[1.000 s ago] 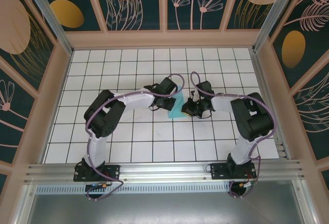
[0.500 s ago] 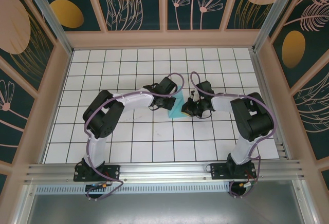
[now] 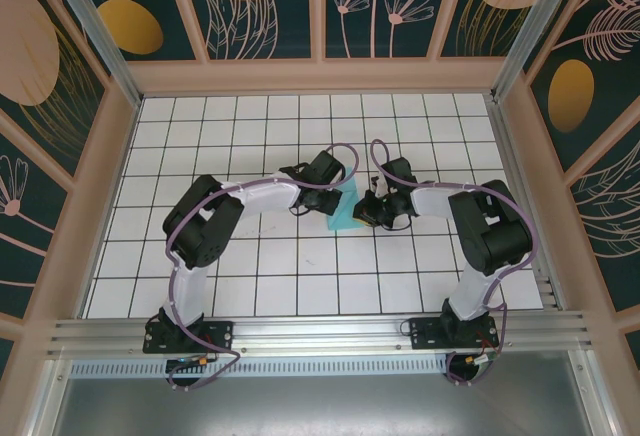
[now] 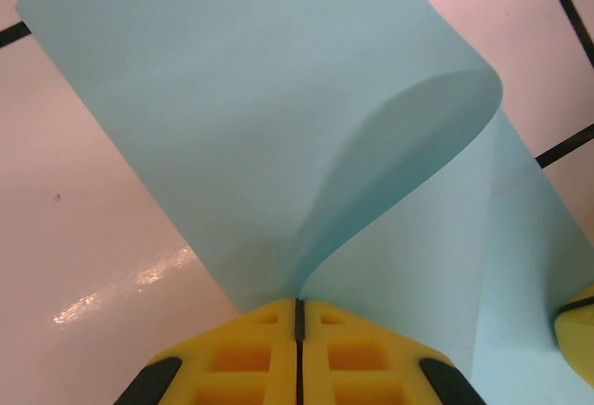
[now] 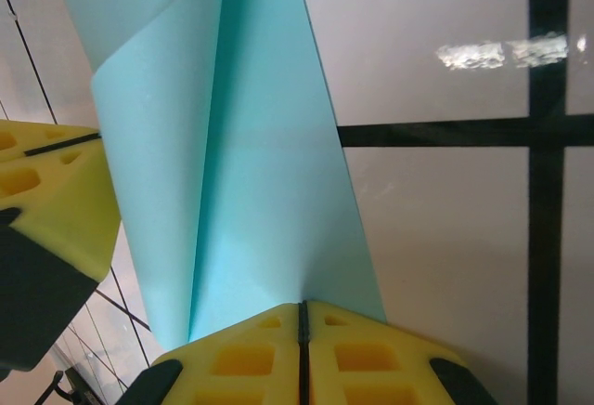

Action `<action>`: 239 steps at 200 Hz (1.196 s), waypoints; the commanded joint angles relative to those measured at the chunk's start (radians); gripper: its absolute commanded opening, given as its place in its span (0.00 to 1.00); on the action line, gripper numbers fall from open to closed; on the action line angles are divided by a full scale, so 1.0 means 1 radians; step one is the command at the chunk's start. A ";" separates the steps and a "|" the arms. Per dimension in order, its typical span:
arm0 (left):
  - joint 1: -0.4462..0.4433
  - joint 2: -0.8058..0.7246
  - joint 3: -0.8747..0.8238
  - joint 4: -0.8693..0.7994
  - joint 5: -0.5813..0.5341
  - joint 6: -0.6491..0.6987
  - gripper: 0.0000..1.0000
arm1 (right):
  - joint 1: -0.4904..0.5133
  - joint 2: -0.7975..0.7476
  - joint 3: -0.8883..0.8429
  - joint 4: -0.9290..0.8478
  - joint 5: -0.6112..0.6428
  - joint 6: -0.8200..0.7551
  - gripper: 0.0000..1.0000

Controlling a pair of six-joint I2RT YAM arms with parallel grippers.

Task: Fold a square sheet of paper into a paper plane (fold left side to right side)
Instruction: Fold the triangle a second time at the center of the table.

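folding step in hand: left tool (image 4: 297, 317) pinches and right tool (image 5: 300, 320) presses on the square sheet of paper (image 3: 344, 213), curled up mid-bench (image 3: 300, 256). next likely: lay left edge onto right, then crease.

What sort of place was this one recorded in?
Probably a purpose-built robot test cell: a white tabletop ruled in black grid lines, dark teal wall panels printed with leaves and flowers, and a bare aluminium mounting rail at the near edge.

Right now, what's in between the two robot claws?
The square sheet of paper, half curled over, spans the gap between the left gripper and the right gripper. The left is pinched shut on it; the right is shut and only presses on it. The top and wrist views show this.
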 commanded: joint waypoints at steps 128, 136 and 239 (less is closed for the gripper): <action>0.005 0.040 -0.018 0.011 0.006 0.014 0.09 | -0.062 -0.095 0.039 0.054 -0.082 0.025 0.11; 0.004 0.040 -0.018 0.012 0.007 0.014 0.09 | -0.057 -0.077 0.063 0.064 -0.087 0.036 0.11; 0.004 0.036 -0.016 0.012 0.009 0.013 0.09 | 0.012 0.123 0.190 0.126 -0.083 0.087 0.10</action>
